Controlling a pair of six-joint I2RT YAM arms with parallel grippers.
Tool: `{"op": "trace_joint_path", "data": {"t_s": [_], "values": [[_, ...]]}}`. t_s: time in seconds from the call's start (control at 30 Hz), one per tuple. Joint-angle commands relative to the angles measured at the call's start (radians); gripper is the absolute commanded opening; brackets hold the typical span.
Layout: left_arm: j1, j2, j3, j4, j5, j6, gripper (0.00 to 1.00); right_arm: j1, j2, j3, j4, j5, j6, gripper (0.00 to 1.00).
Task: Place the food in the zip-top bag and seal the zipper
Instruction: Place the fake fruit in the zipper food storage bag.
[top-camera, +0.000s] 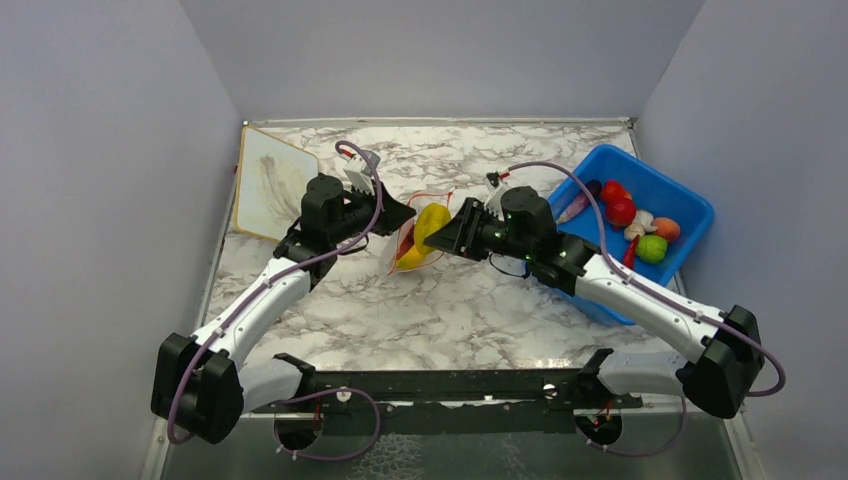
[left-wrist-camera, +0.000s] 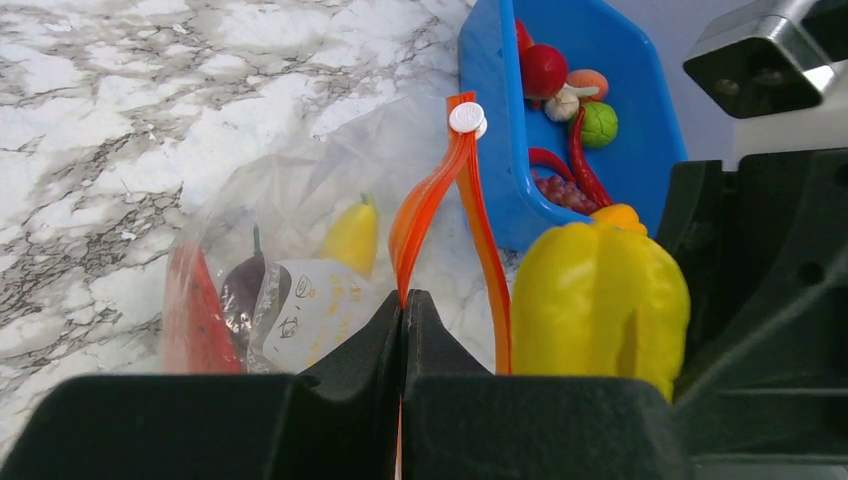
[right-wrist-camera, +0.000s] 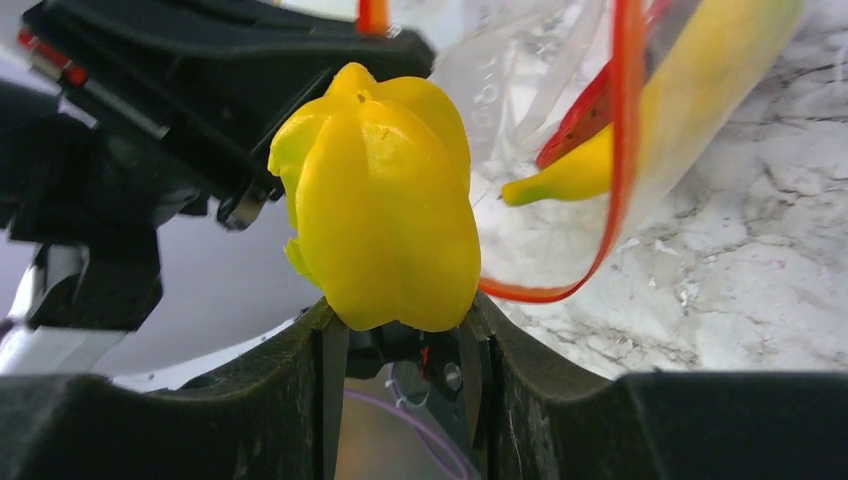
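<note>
With the zipper (left-wrist-camera: 430, 210) pinched by the left claw (left-wrist-camera: 402, 300), the yellow pepper (right-wrist-camera: 385, 200) gripped by the right claw (right-wrist-camera: 400, 320) should be released inside the zip-top bag (left-wrist-camera: 290, 200).

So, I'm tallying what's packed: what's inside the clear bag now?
Through the bag: a red piece, a dark purple one and a yellow one. A printed patch and the left gripper cover the rest. The yellow pepper is outside, in the right gripper.
</note>
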Motion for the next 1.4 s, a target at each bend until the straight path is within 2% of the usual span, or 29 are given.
{"op": "trace_joint_path", "data": {"t_s": [0.0,0.1,0.47,0.83,1.1,1.37], "values": [[-0.005,-0.042,-0.013,0.023,0.041,-0.012,0.00,0.002,0.040,0.034,0.034,0.121,0.012,0.26],[-0.005,-0.050,-0.011,0.011,0.044,-0.009,0.00,0.004,0.076,0.058,-0.005,0.145,0.002,0.31],[-0.005,-0.063,-0.015,0.009,0.064,-0.018,0.00,0.003,0.127,0.087,-0.023,0.149,-0.017,0.66],[-0.005,-0.057,0.018,-0.058,0.041,0.053,0.00,0.004,0.049,0.086,0.001,0.082,-0.128,0.67],[-0.005,-0.083,0.006,-0.099,-0.021,0.116,0.00,0.003,0.009,0.082,-0.028,0.107,-0.247,0.66],[-0.005,-0.117,-0.035,-0.099,-0.052,0.136,0.00,0.001,-0.028,0.186,-0.184,0.308,-0.454,0.66]]}}
